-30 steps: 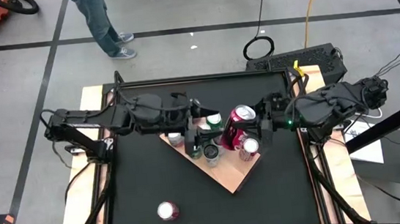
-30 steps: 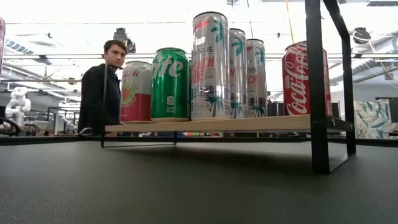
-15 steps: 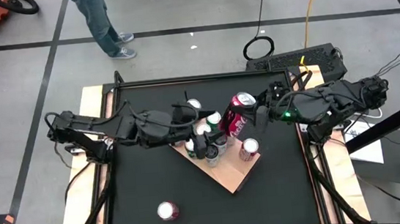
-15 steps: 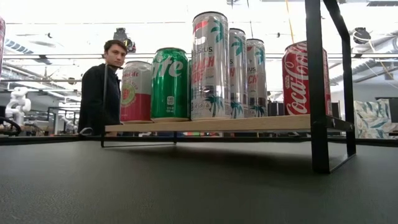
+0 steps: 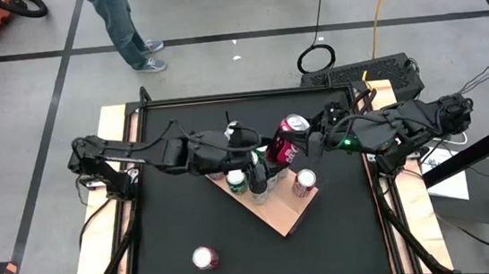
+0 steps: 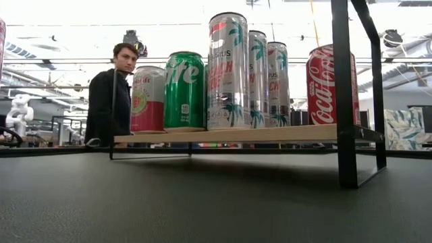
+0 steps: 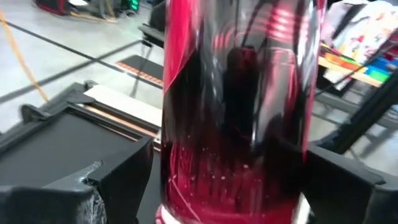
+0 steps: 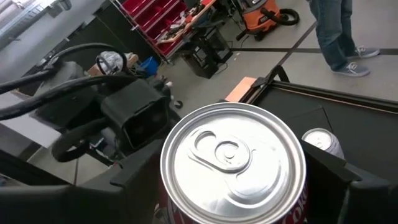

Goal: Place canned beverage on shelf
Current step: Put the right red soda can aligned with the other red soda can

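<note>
- Over the shelf [image 5: 279, 213], which tool has the drink?
- Right tool [image 5: 299, 143]. It comes in from the right side of the tabletop [image 5: 172, 225] and is clamped on the red can [image 5: 283, 147], one finger on each side (the right wrist view shows the silver lid and pull tab between them).
- Can upright?
- Tilted, lid leaning toward the right arm. It's held up off the board, above the shelf's back corner.
- Left tool [image 5: 253, 154]?
- Spread wide, reaching in from the left and pointing straight at the red can. In the left wrist view the can fills the middle, with a dark finger [image 7: 62, 193] low on either side. Can't tell if those fingers touch it.
- What's on the shelf?
- From the high view, a cluster of cans at the back half and one by the right edge; the front corner of the board is bare. The low view lines them up: pink can [image 6: 147, 99], green can [image 6: 183, 91], three tall silver cans [image 6: 227, 71], then a cola can [image 6: 322, 84] next to the black corner rod [image 6: 343, 94]. All upright.
- Anything off the shelf?
- One loose can [image 5: 205, 258] standing on the tabletop near the front edge, well apart from the shelf.
- People?
- Person [image 6: 108, 94] in a dark top behind the tabletop in the low view; legs in jeans [image 5: 126, 27] on the floor in the high view.
</note>
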Robot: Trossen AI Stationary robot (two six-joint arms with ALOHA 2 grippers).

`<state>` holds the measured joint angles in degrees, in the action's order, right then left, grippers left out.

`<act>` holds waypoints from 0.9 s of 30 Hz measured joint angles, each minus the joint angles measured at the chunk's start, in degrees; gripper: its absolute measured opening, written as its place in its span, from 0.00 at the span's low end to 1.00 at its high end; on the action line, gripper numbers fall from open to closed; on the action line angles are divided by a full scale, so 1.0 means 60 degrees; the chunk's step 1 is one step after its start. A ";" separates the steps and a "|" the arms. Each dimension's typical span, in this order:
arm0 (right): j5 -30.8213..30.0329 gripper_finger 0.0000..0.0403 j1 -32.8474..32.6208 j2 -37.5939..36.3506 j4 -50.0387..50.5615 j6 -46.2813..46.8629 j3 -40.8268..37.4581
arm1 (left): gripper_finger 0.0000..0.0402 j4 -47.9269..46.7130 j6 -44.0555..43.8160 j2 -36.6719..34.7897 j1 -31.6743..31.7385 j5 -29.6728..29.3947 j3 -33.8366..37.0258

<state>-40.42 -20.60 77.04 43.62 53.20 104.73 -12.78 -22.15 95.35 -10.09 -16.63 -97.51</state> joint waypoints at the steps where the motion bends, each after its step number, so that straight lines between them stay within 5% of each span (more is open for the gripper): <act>1: -0.0001 0.67 0.0000 0.0019 -0.0001 0.0013 0.0000 | 0.91 -0.0004 -0.0022 0.0000 0.0065 0.0244 0.0000; 19: 0.0018 0.67 0.0117 0.0061 0.0051 0.0052 -0.0004 | 0.72 -0.0612 -0.0251 -0.0018 0.0304 0.1162 0.0000; 27: 0.2361 0.77 0.0126 -0.0328 0.0623 -0.0112 -0.0004 | 0.72 -0.0649 -0.0156 -0.0018 0.0306 0.2528 0.0000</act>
<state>-26.25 -19.84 75.07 47.35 52.53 104.71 -16.67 -23.09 95.24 -8.26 -1.46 -97.51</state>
